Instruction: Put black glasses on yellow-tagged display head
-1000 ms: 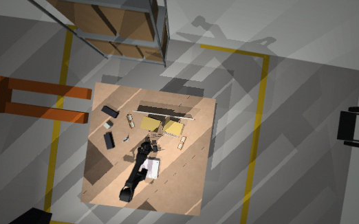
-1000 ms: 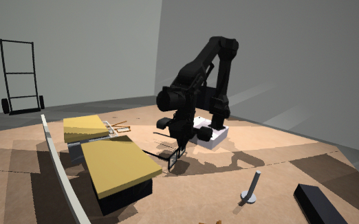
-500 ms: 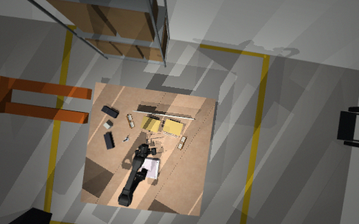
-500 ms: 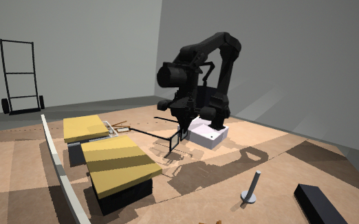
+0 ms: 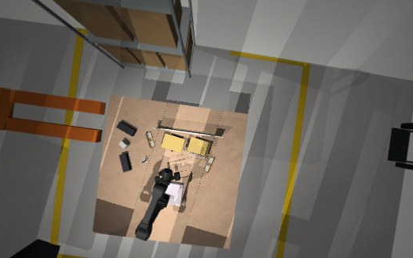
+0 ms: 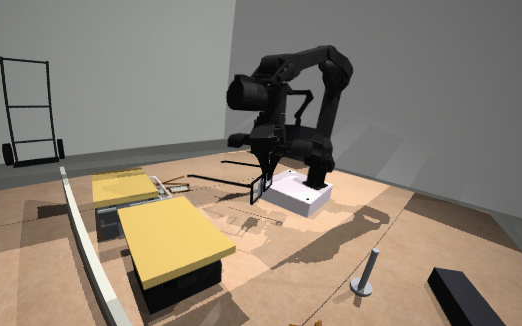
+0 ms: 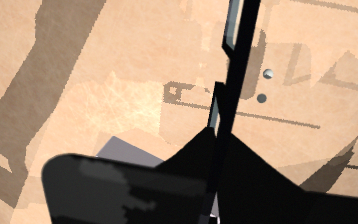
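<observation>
My gripper (image 6: 267, 174) (image 7: 214, 136) is shut on the black glasses (image 6: 256, 191) (image 7: 241, 65), at their frame. The glasses hang above the table with lenses upright; in the exterior view both open temples stretch leftward, toward the blocks. Two yellow-topped blocks stand side by side: one with a dark body (image 5: 173, 142) (image 6: 177, 237), the other with a greyer body (image 5: 198, 146) (image 6: 122, 187) and a pale wire-like frame around its front. The head shapes and the yellow tag cannot be told apart in these views. The glasses are held clear of both blocks.
A long pale rail (image 6: 84, 240) runs behind the blocks. A white slab (image 5: 175, 194) (image 6: 294, 194) lies beside the arm. A grey post (image 6: 368, 272) stands on a round foot near a dark box (image 6: 464, 297). A small brown-framed object (image 5: 210, 164) (image 6: 178, 188) lies beside the greyer block.
</observation>
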`<state>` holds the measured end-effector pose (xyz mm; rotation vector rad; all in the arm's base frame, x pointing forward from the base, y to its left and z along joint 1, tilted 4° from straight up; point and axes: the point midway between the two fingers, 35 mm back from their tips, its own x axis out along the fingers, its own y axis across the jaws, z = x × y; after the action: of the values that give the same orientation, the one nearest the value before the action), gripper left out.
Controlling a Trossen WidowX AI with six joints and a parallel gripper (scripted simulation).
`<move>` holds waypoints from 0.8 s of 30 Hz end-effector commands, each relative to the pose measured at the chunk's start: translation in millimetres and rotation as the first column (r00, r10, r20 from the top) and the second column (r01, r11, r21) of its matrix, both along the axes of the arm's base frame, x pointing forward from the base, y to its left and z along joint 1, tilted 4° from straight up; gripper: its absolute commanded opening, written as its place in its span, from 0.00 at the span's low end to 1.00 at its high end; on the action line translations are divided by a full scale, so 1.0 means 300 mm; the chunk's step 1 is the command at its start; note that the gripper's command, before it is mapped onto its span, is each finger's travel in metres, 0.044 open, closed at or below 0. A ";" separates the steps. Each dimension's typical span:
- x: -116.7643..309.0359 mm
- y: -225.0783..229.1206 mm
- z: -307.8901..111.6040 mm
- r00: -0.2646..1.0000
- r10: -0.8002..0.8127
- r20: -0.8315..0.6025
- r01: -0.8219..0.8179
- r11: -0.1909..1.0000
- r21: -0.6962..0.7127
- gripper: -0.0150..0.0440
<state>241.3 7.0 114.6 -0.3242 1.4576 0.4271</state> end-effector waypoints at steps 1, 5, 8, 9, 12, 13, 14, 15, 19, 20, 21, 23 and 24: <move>-0.002 -0.029 0.017 0.997 0.067 0.028 -0.068 0.997 0.030 0.25; -0.008 -0.059 0.024 0.988 0.141 0.055 -0.144 0.988 0.056 0.25; -0.012 -0.082 0.029 0.977 0.195 0.081 -0.201 0.977 0.072 0.25; -0.014 -0.089 0.031 0.973 0.213 0.091 -0.220 0.973 0.077 0.25; -0.019 -0.111 0.038 0.957 0.264 0.123 -0.276 0.957 0.087 0.25; -0.021 -0.119 0.040 0.950 0.281 0.134 -0.294 0.952 0.089 0.25; -0.022 -0.126 0.042 0.943 0.298 0.146 -0.312 0.946 0.091 0.25; -0.024 -0.133 0.044 0.936 0.314 0.158 -0.330 0.939 0.092 0.25; -0.032 -0.162 0.054 0.903 0.377 0.209 -0.401 0.912 0.089 0.25; -0.034 -0.169 0.056 0.893 0.392 0.222 -0.418 0.904 0.087 0.25; -0.036 -0.176 0.059 0.883 0.407 0.235 -0.435 0.896 0.084 0.25; -0.041 -0.191 0.064 0.861 0.435 0.262 -0.468 0.880 0.075 0.25; -0.043 -0.198 0.067 0.850 0.450 0.275 -0.484 0.872 0.070 0.25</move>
<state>231.4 -46.7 130.9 -0.5638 1.1444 0.8162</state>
